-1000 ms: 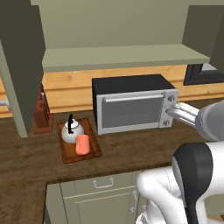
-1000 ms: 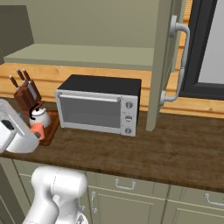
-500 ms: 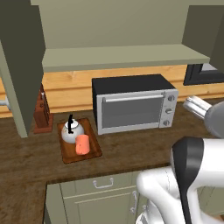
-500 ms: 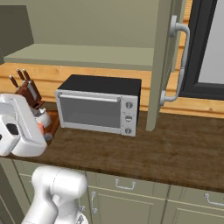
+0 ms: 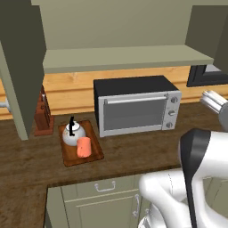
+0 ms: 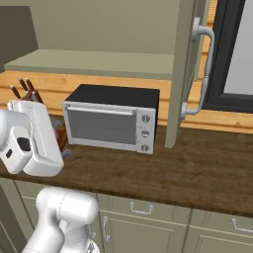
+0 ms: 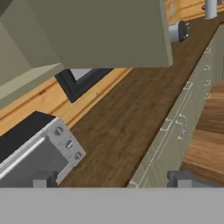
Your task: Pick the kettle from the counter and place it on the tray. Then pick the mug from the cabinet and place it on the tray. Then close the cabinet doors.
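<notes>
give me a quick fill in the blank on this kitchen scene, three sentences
1. The small orange-red mug stands on the reddish-brown wooden ____.
2. The silver-white kettle with the black arched handle sits on the same board, ____ the mug.
3. The tall olive-green cabinet doors are ____.

Missing words: tray; behind; open

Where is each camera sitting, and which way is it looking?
Left base view: behind the arm, to its left, looking down at the tray with kettle and mug; white arm lower right.
Right base view: behind, to its right, facing the oven; arm lower left.
Hand view: on the hand, looking along the counter; gripper open.
All share oven and counter.
</notes>
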{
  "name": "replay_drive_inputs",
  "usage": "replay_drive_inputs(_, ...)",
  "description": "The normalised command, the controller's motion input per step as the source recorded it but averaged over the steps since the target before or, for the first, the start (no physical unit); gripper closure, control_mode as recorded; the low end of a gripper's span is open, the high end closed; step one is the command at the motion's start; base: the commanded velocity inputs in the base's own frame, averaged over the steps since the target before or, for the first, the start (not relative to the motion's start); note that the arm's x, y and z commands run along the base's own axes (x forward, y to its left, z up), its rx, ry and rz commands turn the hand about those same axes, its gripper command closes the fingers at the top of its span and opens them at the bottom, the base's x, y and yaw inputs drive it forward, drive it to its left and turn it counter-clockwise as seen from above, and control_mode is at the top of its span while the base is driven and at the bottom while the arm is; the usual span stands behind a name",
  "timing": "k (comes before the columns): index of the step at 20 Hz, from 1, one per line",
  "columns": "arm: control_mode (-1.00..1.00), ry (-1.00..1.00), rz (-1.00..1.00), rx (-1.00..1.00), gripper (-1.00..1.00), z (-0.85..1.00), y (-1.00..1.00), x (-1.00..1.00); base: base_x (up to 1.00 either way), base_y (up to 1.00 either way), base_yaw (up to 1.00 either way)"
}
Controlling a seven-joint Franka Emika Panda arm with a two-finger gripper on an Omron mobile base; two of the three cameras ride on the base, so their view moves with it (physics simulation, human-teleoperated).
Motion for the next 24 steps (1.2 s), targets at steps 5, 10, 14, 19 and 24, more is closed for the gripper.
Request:
replay_drive_inputs(5, -1.0, -0.04, -0.12, 0.0, -1.0, 0.07, -0.21, 0.0, 0.0, 0.0, 0.0)
replay_drive_inputs(10, -1.0, -0.11, -0.11, 0.0, -1.0, 0.07, -0.29, -0.05, 0.0, 0.0, 0.0)
replay_drive_inputs(14, -1.0, -0.24, -0.17, -0.02, -1.0, 0.04, -0.49, -0.04, 0.0, 0.0, 0.0)
replay_drive_inputs(19, -1.0, -0.35, -0.23, 0.0, -1.0, 0.18, -0.55, 0.0, 0.0, 0.0, 0.0)
replay_drive_inputs(24, -1.0, -0.52, -0.14, 0.0, -1.0, 0.27, -0.66, -0.04, 0.0, 0.0, 0.0)
